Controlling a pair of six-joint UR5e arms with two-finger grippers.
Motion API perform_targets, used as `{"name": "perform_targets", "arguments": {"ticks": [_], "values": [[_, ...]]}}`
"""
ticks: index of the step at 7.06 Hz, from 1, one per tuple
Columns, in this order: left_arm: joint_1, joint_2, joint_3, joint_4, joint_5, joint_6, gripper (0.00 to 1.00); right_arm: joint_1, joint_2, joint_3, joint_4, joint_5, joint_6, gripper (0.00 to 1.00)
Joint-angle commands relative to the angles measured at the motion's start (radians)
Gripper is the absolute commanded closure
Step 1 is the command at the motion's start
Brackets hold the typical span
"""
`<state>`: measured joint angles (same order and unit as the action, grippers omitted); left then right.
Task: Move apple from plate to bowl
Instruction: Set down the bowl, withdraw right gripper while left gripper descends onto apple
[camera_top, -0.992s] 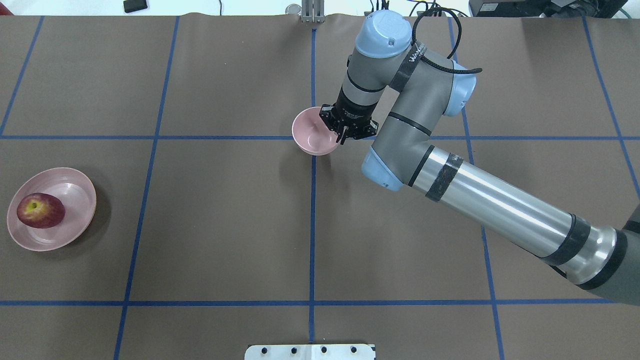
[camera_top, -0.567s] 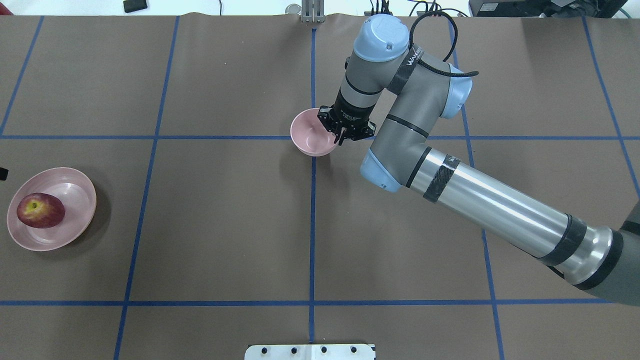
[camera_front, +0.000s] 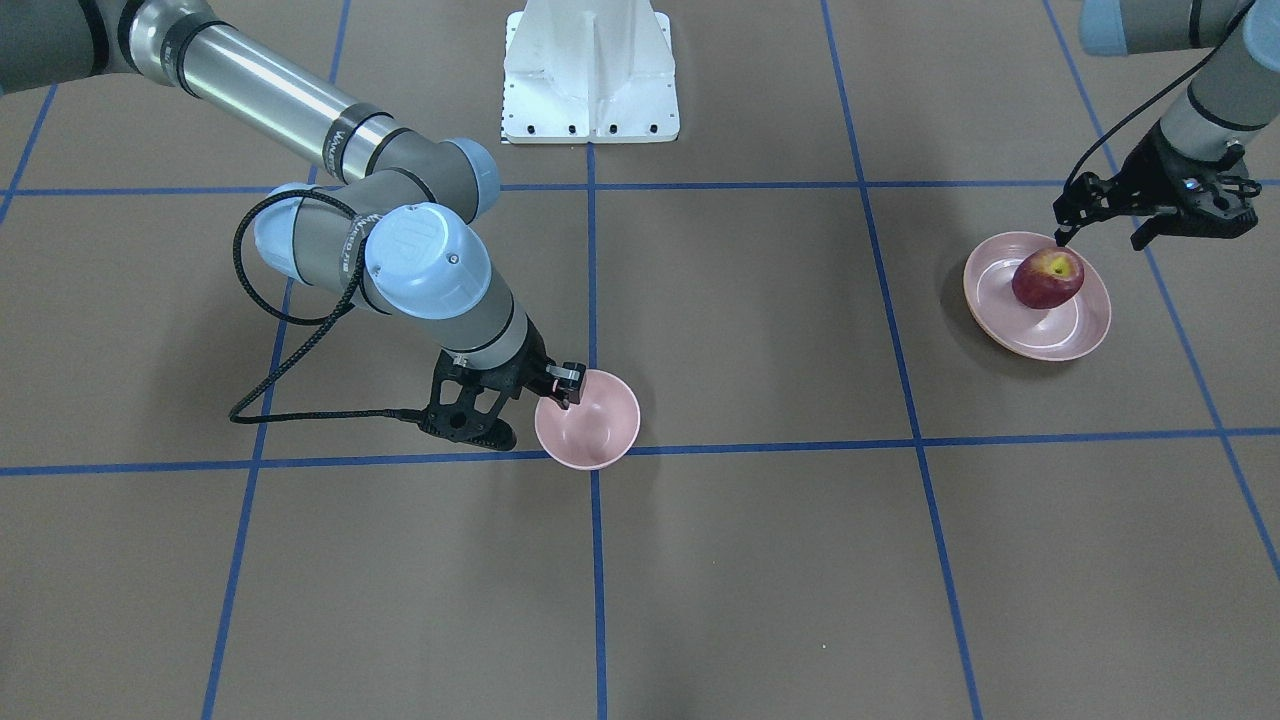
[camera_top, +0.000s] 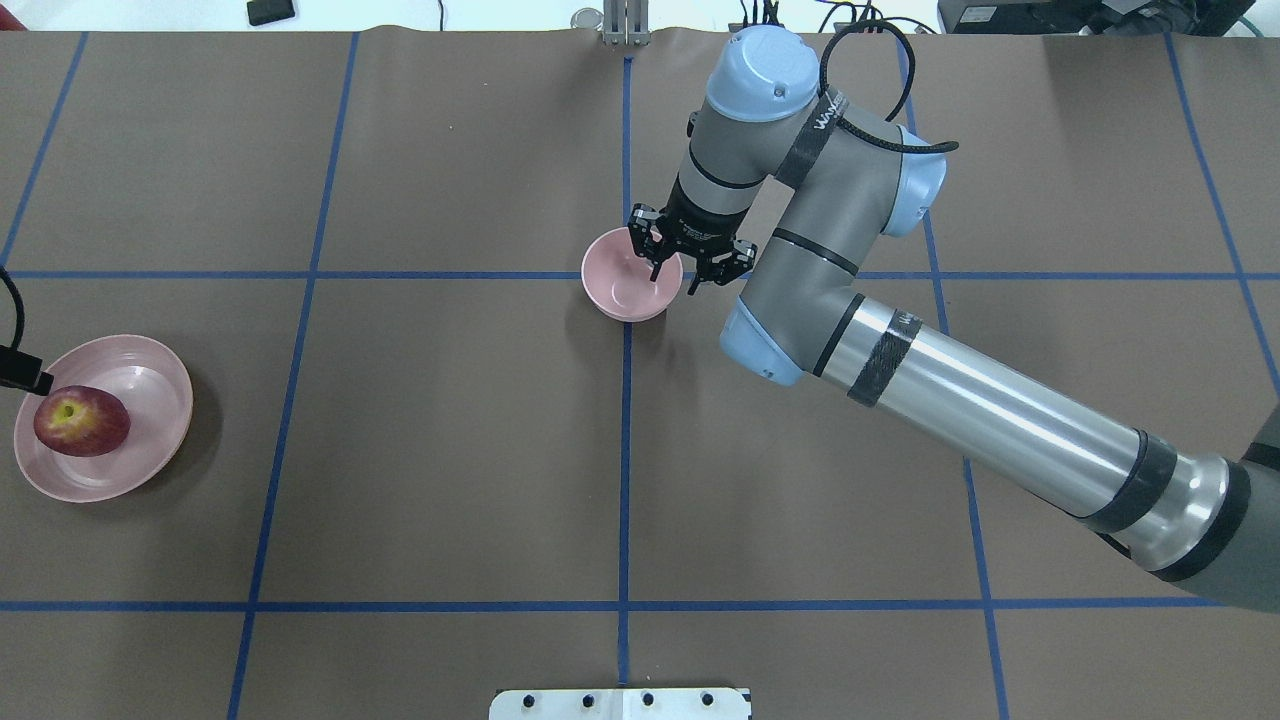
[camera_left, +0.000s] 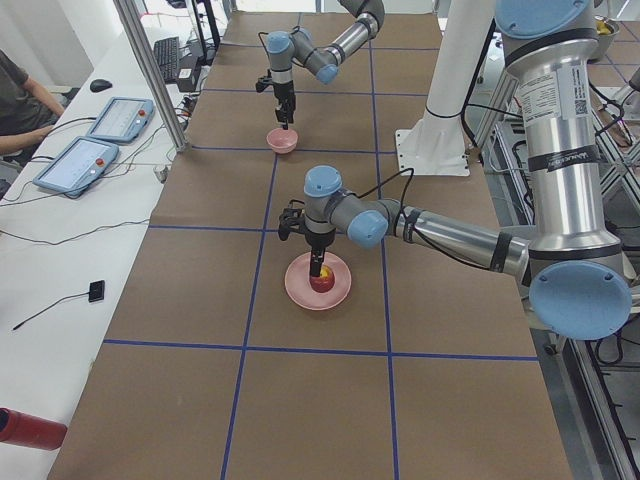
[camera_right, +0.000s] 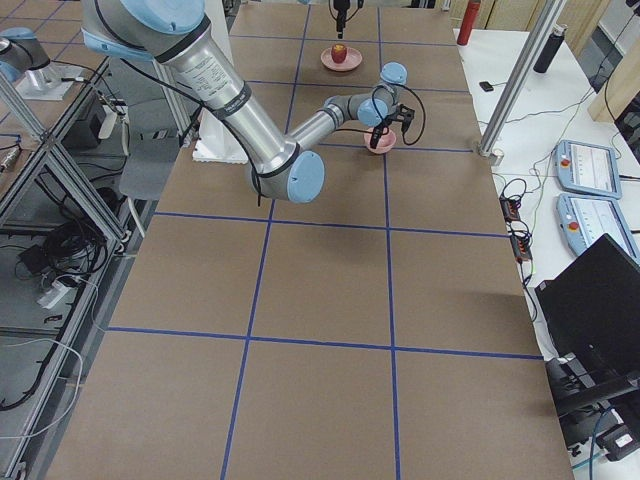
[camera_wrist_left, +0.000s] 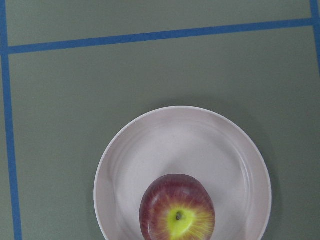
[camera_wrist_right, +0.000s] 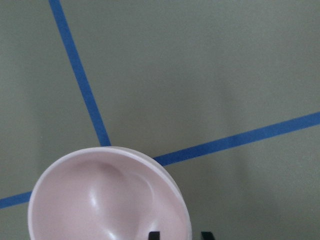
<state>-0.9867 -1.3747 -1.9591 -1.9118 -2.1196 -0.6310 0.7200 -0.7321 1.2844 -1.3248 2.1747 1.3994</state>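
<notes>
The dark red apple (camera_top: 82, 421) lies on the wide pink plate (camera_top: 150, 400) at the table's left; both show in the front view, apple (camera_front: 1047, 277) and plate (camera_front: 1085, 320), and in the left wrist view, apple (camera_wrist_left: 177, 210) and plate (camera_wrist_left: 200, 145). My left gripper (camera_front: 1100, 240) hovers open just above and behind the apple, touching nothing. The small deep pink bowl (camera_top: 625, 285) stands empty at the table's centre. My right gripper (camera_top: 674, 277) is open, its fingertips (camera_wrist_right: 154, 234) straddling the bowl's near rim (camera_wrist_right: 100, 200).
The white robot base (camera_front: 590, 70) stands at the table's near-robot edge. Blue tape lines (camera_top: 624, 450) divide the brown table cover. Operator consoles (camera_left: 100, 140) and a seated person are beyond the far side.
My right gripper has opened and let go of the bowl's rim, and the bowl has shifted slightly. My left gripper has come in over the plate at the overhead view's left edge.
</notes>
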Motion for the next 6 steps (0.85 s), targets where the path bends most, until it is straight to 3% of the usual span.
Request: {"name": "perform_targets", "arguments": {"ticks": [1,6], "values": [[0.077,-0.003,0.099,-0.184,0.036,-0.007,0.02,0.016,-0.055,0.047,0.006,0.007,-0.013,0.0],[0.103,-0.018,0.158,-0.193,0.041,-0.006,0.02,0.029,-0.092,0.085,0.007,0.023,-0.016,0.0]]}}
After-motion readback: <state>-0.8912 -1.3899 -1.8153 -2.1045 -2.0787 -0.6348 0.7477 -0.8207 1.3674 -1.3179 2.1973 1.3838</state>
